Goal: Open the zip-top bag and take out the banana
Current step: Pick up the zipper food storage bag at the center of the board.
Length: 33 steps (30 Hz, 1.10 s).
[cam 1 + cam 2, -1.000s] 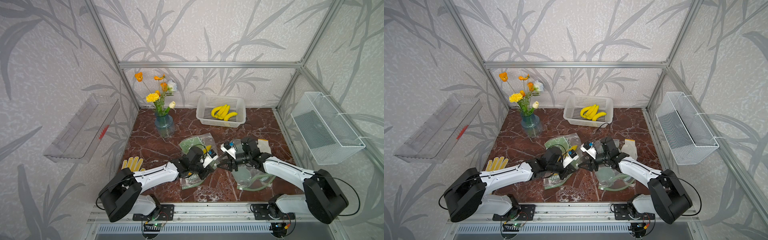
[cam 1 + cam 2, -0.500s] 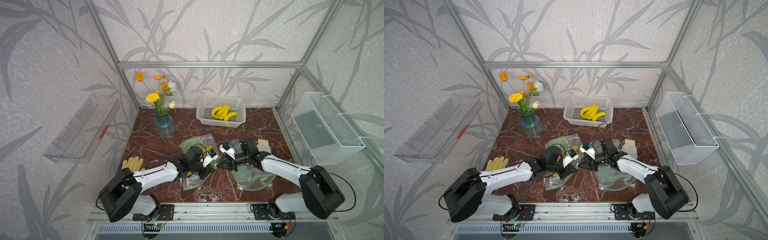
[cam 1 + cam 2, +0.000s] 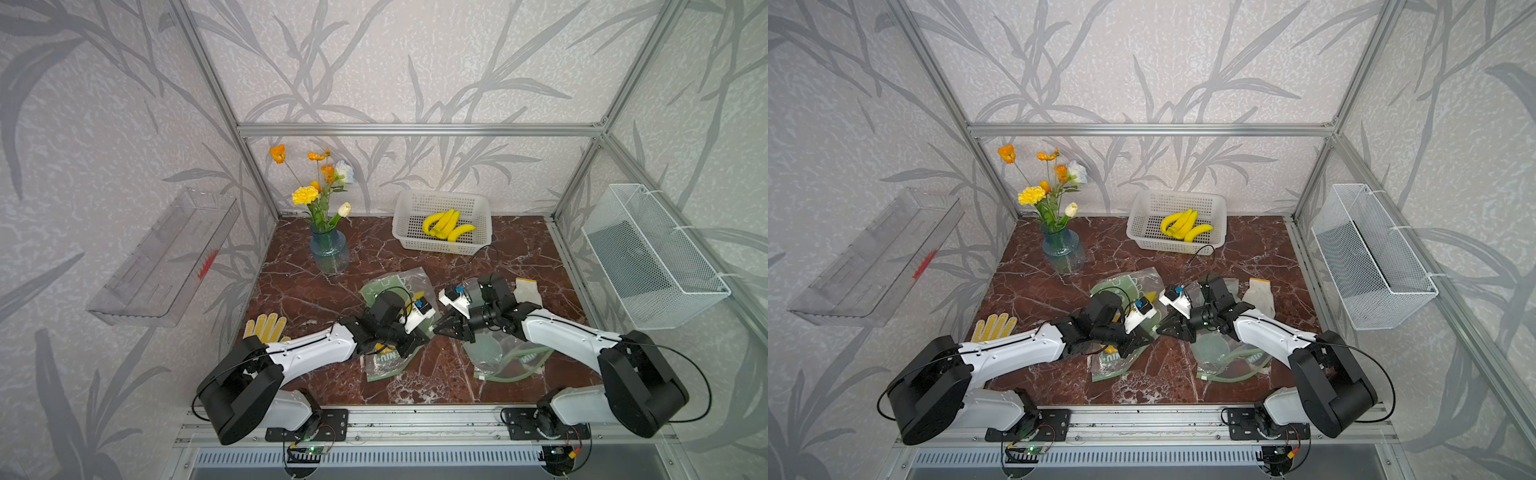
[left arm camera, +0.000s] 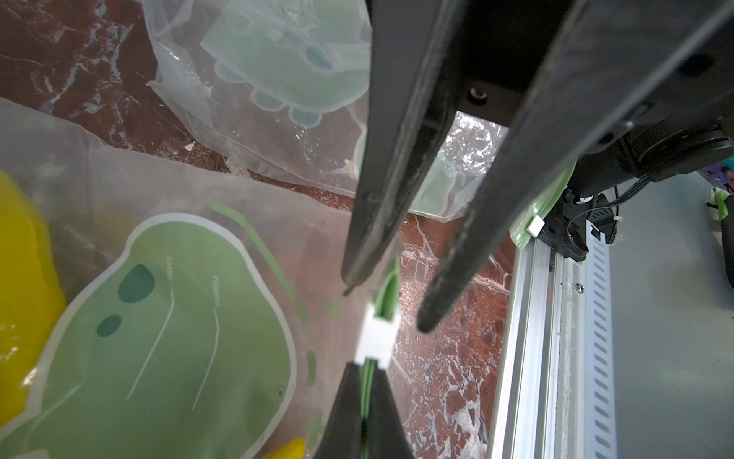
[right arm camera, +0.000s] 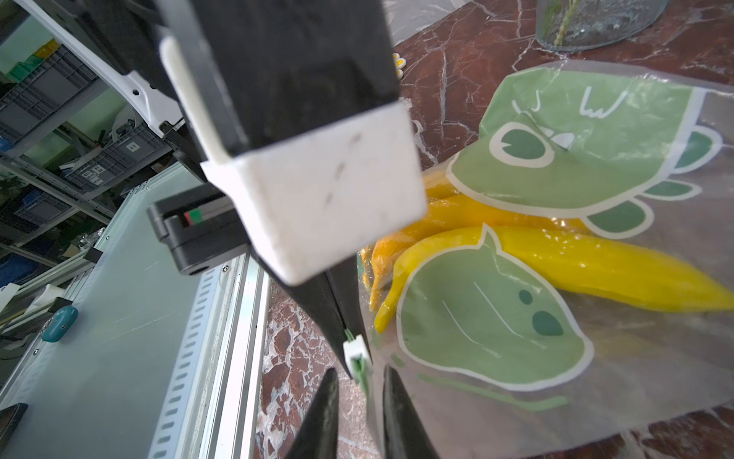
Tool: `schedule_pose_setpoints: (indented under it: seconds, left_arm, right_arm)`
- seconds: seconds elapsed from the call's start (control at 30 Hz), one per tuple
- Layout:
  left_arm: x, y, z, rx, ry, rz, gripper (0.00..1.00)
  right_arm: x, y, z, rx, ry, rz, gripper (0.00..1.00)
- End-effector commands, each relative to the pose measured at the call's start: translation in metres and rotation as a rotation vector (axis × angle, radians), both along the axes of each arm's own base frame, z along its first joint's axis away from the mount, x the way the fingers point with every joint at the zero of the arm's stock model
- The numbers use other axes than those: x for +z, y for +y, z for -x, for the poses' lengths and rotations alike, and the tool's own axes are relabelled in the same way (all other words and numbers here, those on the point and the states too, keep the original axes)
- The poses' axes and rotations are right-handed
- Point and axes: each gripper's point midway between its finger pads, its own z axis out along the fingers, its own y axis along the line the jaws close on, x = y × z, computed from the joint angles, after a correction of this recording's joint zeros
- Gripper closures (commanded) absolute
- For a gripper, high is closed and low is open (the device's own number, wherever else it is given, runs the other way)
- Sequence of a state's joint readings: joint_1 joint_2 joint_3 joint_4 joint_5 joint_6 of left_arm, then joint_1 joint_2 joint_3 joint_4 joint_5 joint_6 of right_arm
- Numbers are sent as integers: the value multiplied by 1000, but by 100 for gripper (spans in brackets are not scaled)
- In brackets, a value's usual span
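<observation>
Twin white-and-black arms
The left arm [image 3: 309, 353] and right arm [image 3: 569, 336]: white links [image 3: 557, 332], round black joints [image 3: 640, 390]; left tool [image 4: 367, 381] and right tool [image 5: 361, 381]: tapered black fingers [image 4: 397, 179].

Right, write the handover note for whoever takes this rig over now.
Left gripper: shut on the green zip edge of the zip-top bag, right beside the white slider.
Right gripper: open, fingers either side of the zip edge by the slider, not gripping.
Banana: inside the bag; zip looks closed.
Done: bag edge pinned.
Left: grip the slider, pull the zip open, take the banana out.
</observation>
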<state>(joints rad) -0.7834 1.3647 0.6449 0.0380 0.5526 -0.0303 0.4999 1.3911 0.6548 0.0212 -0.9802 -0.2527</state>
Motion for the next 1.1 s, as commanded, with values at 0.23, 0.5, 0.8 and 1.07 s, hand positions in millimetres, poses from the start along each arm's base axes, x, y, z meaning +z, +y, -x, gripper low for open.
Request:
schedule_pose_setpoints:
  seconds: [0.23, 0.5, 0.8, 1.07]
  left_arm:
    - [5, 2, -3, 14, -2, 19, 100]
    - [8, 0, -9, 36, 2, 5, 81]
    - [43, -1, -30, 146, -102, 107, 46]
    - [47, -4, -33, 128, -127, 113, 52]
  right_arm:
    - [3, 0, -2, 2, -4, 3, 92]
    - [7, 1, -3, -1, -2, -4, 100]
    - [5, 1, -5, -23, -4, -7, 100]
    - [8, 3, -5, -14, 2, -23, 100]
